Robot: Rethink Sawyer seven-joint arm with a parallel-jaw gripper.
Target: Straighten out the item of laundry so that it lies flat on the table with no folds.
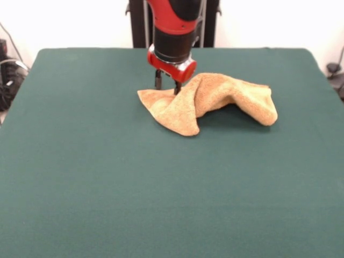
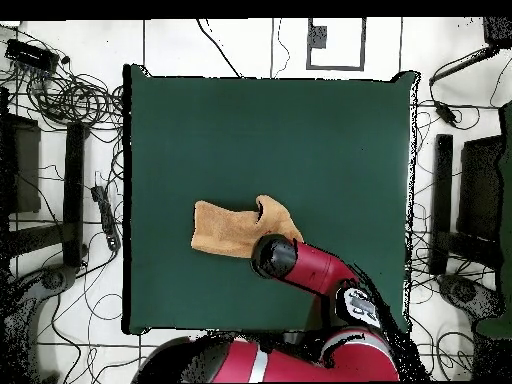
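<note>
- Front view: my end effector (image 1: 168, 86) is down on the towel (image 1: 210, 102), its two dark fingers spread apart at the cloth's far edge.
- The towel lies crumpled on the green worktop (image 1: 107, 188), humped into a ridge beside my end effector, with one corner pointing toward the camera.
- Overhead view: the towel (image 2: 225, 228) sits around the worktop's (image 2: 300, 120) middle, nearer my base side; my wrist covers one end of it, so my end effector is hidden there.
</note>
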